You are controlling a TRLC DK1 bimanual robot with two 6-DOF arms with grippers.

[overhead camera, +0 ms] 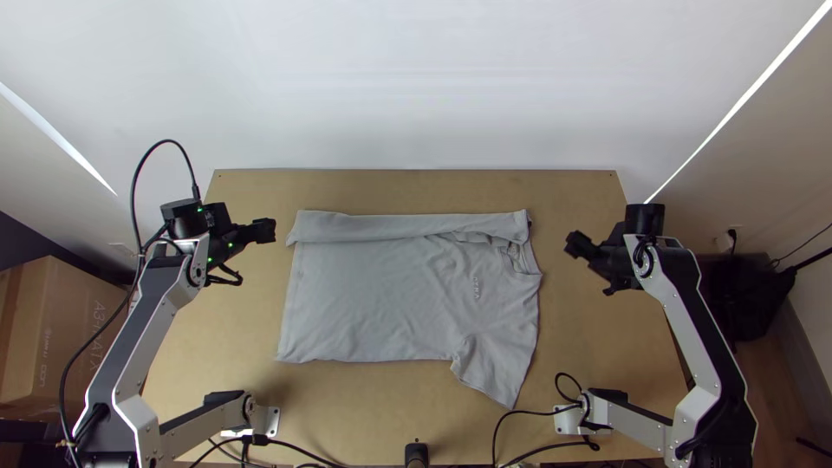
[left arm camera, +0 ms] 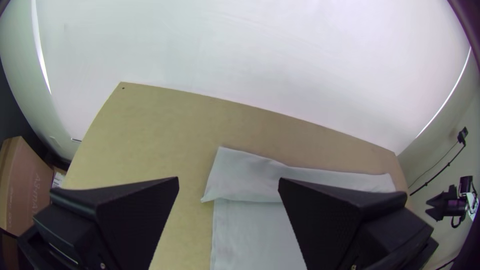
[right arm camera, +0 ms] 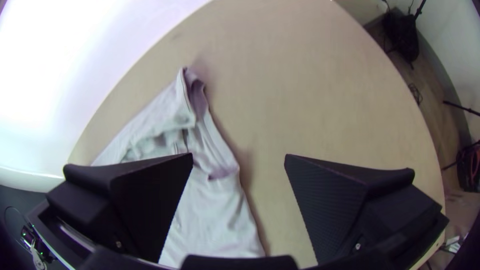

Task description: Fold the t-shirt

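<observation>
We see the shirt [overhead camera: 373,299] lying on the worktop [overhead camera: 347,399], its far side folded over in a long strip, the rest spread flat with one sleeve [overhead camera: 496,364] angled toward the near edge. Our left claw [overhead camera: 272,230] and right claw [overhead camera: 570,243] hang open and empty, one off each end of it.

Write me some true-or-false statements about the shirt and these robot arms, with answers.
1. The t-shirt has its far side folded over. True.
2. The left gripper is holding the t-shirt. False: it is empty, its fingers open.
3. The right gripper's fingers are apart. True.
4. The t-shirt is bunched into a ball. False: it lies mostly flat, with one sleeve spread toward the table's near edge.
5. The collar is at the end nearer the right gripper. True.
</observation>
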